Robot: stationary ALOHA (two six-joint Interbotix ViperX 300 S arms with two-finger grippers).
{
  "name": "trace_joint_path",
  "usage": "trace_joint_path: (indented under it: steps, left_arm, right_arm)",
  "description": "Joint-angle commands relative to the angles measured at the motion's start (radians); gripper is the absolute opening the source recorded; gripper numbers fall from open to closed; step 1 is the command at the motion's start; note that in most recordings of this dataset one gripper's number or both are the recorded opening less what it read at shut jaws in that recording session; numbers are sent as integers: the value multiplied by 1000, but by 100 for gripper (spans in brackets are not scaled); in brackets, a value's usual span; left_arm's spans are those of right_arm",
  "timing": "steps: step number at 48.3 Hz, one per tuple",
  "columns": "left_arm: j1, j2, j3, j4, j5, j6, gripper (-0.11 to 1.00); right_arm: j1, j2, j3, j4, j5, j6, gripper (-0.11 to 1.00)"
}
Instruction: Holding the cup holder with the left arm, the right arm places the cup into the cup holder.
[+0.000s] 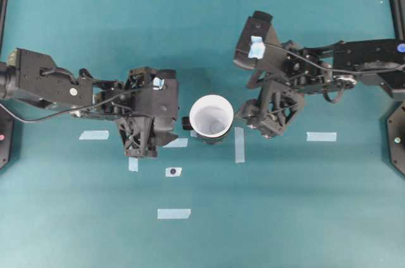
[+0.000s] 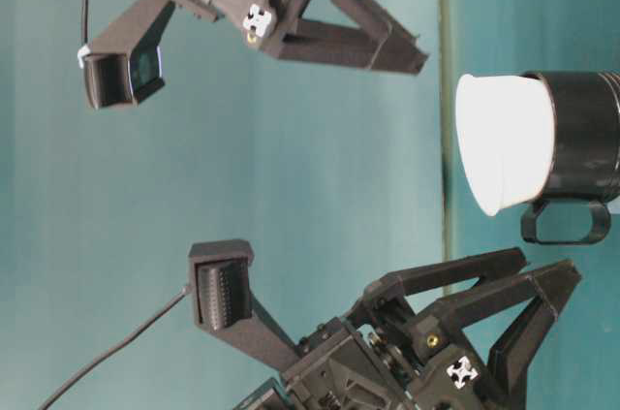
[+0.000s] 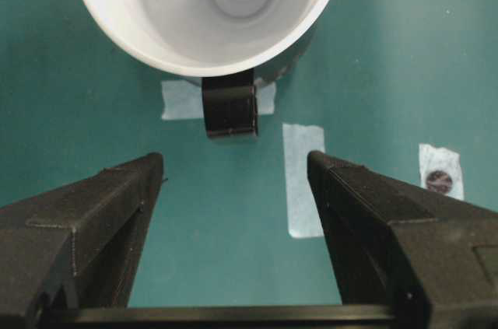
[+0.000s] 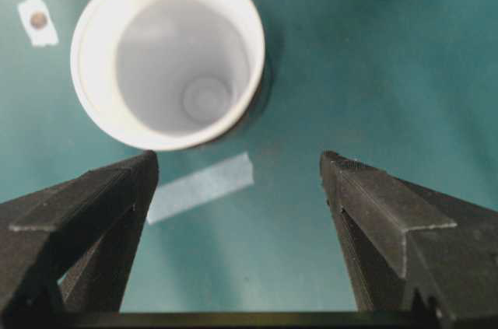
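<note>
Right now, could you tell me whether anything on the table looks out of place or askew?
Nothing stands out. The cup sits upright in the cup holder, empty and unspilled, with both grippers open and clear of it.

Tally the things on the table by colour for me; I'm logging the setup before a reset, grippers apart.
White: 1, the cup
Black: 1, the cup holder the cup sits in
Light-blue: 8 tape strips on the table in the overhead view, one with a dark dot
Total: 10
</note>
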State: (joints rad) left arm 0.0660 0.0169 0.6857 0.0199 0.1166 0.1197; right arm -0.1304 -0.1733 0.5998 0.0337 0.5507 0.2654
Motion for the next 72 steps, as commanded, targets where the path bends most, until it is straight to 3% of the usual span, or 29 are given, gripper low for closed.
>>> trace_joint_path:
  steps: [1, 29, 41, 54, 72]
  left_arm:
    - [-5, -37, -11, 2, -5, -2, 81]
    - [-5, -51, -2, 2, -9, -8, 81]
    - [-6, -51, -2, 3, -9, -8, 81]
    - [-5, -48, -3, 2, -15, -8, 81]
    - [-5, -48, -6, 2, -17, -8, 81]
  right_arm:
    - [3, -94, -2, 2, -6, 8, 89]
    - [3, -210, 114, 2, -158, 6, 89]
    - [29, -227, 137, -14, -163, -11, 89]
    - [41, -225, 143, -21, -163, -72, 89]
    - [41, -229, 144, -21, -179, -74, 89]
